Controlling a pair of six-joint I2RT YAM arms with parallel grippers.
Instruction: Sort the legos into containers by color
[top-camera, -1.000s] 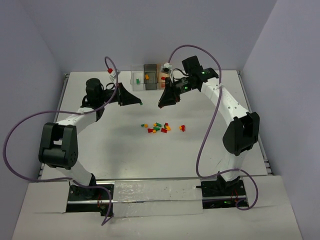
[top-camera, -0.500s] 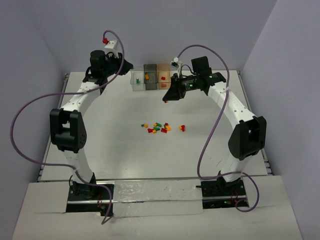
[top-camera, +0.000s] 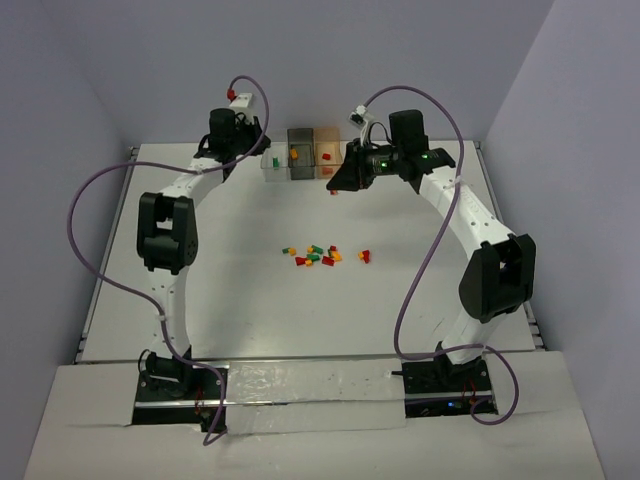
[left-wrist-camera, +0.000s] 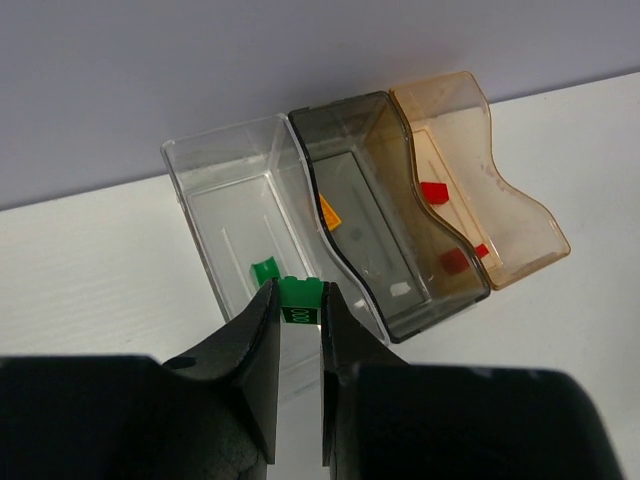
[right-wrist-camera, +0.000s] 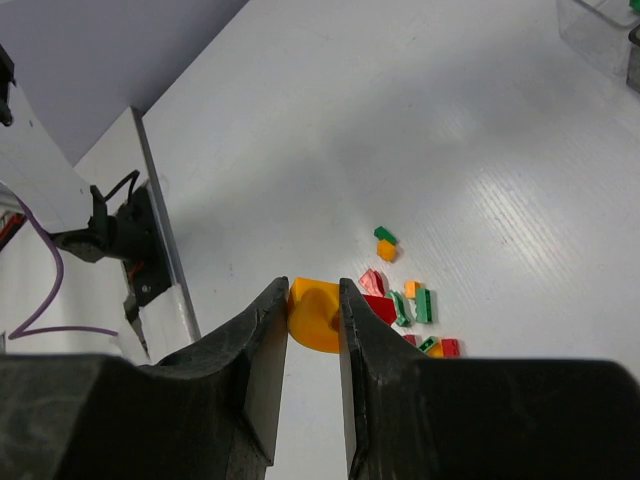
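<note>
Well, early days: my left gripper (left-wrist-camera: 297, 310) clenches a green brick (left-wrist-camera: 299, 290) by the clear box (left-wrist-camera: 215, 170) at upper middle, my right gripper (right-wrist-camera: 312, 298) grips an orange brick (right-wrist-camera: 316, 322), few bricks are boxed, and about a dozen sit in the mid-frame pile (top-camera: 320, 256).

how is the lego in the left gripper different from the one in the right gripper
Colour: the left gripper holds a small green lego brick; the right gripper holds an orange-yellow lego piece. Shape: the green brick is square-edged, the orange-yellow piece has a rounded edge. Place: the green brick is at the clear plastic box, the orange-yellow piece over the white table. Both are clamped in a shut gripper.
</note>
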